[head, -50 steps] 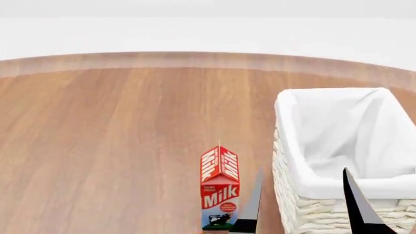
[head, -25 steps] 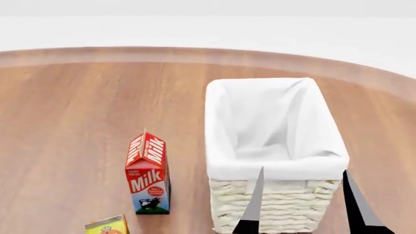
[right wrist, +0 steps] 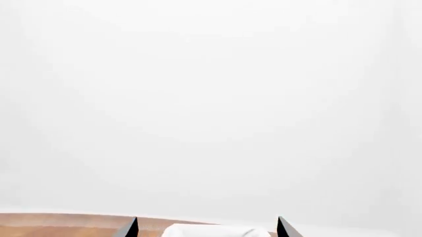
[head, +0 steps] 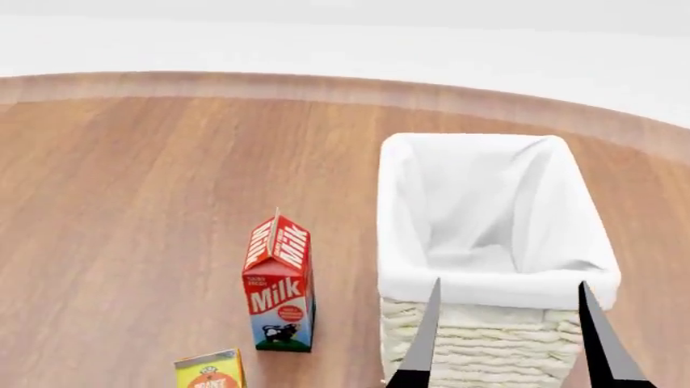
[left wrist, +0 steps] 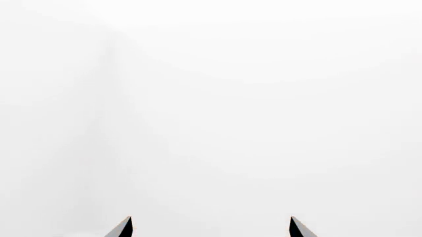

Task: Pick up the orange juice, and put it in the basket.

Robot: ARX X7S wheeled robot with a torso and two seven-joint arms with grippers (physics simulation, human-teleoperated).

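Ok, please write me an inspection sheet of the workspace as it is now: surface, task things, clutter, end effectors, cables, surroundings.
Surface: round wooden table, pale band along its far edge.
Job's things: orange juice only partly in view at the bottom edge of the head view, standing near the milk; basket upright on the table, white lining, nothing seen inside.
Clutter: milk carton upright, apart from the basket, on its left in the head view.
End effectors: right end effector open, fingertips in front of the basket's near wall, holding nothing; left end effector open, facing only a white background.
Cables: nothing seen.
Surroundings: plain white beyond the table.
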